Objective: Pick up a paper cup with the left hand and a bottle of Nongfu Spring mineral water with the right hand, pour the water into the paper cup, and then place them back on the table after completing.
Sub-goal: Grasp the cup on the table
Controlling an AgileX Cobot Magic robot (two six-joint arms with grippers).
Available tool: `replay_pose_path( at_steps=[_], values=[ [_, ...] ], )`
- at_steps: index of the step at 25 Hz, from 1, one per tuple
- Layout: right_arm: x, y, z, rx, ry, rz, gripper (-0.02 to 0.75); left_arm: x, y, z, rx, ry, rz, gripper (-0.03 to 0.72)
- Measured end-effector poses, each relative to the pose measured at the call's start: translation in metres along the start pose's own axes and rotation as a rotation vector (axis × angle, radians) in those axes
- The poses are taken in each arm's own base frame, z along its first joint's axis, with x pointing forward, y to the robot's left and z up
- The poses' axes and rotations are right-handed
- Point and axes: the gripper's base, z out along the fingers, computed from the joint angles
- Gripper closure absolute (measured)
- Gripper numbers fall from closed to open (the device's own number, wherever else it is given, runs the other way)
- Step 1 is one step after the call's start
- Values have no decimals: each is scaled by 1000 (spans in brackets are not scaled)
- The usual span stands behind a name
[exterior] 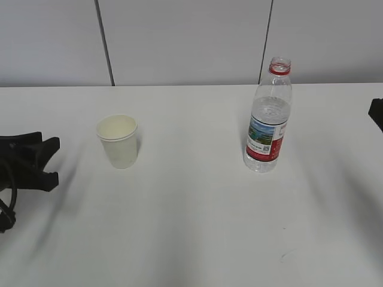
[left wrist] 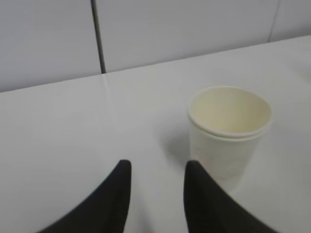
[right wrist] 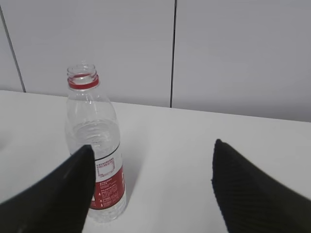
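Nearest in the exterior view, the white tabletop (exterior: 191, 239) lies bare apart from a faint scuff toward its right front. At the left edge the black left hand (exterior: 52, 160) sits low, its fingers parted with nothing between them; in the left wrist view the two dark fingertips (left wrist: 119, 189) stand apart over bare tabletop, released, and the paper cup (left wrist: 228, 133) stands upright just beyond and to the right of them, not touched. In the exterior view that paper cup (exterior: 118, 141) is left of centre, open mouth up, and appears to be two cups nested. At the far right edge only a small black part of the right hand (exterior: 377, 113) shows; the right wrist view shows its fingers (right wrist: 252, 194) spread wide and grasping nothing, with the bottle (right wrist: 95, 150) standing near the left one. The bottle (exterior: 269, 116) stands upright right of centre, uncapped, red-ringed at the neck, with the water (exterior: 269, 110) reaching its shoulder. Behind runs a grey panelled wall (exterior: 191, 36).
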Motion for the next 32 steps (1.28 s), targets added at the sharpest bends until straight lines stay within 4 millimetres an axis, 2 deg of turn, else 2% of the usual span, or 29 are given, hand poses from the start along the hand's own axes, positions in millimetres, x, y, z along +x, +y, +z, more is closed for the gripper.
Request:
replay_pose_path(
  at_steps=[6,9,13,19,21,25,32],
  values=[
    [-2,0,0,-1,-22,1,185,19,-7,4,89,74,11,445],
    [-2,0,0,-1,-22,1,185,27,-8,5,98,105,3,413],
    [-3,0,0,-2,-37,1,185,30,-9,9,111,116,3,318],
    [-7,0,0,-2,-75,2,185,28,-27,28,170,92,23,87],
    [-7,0,0,-3,-77,2,185,28,-28,34,132,87,4,55],
    [-7,0,0,-3,-79,2,185,30,-26,48,76,78,-24,45],
    [-7,0,0,-3,-81,2,185,34,-39,71,122,66,-11,48]
  ],
)
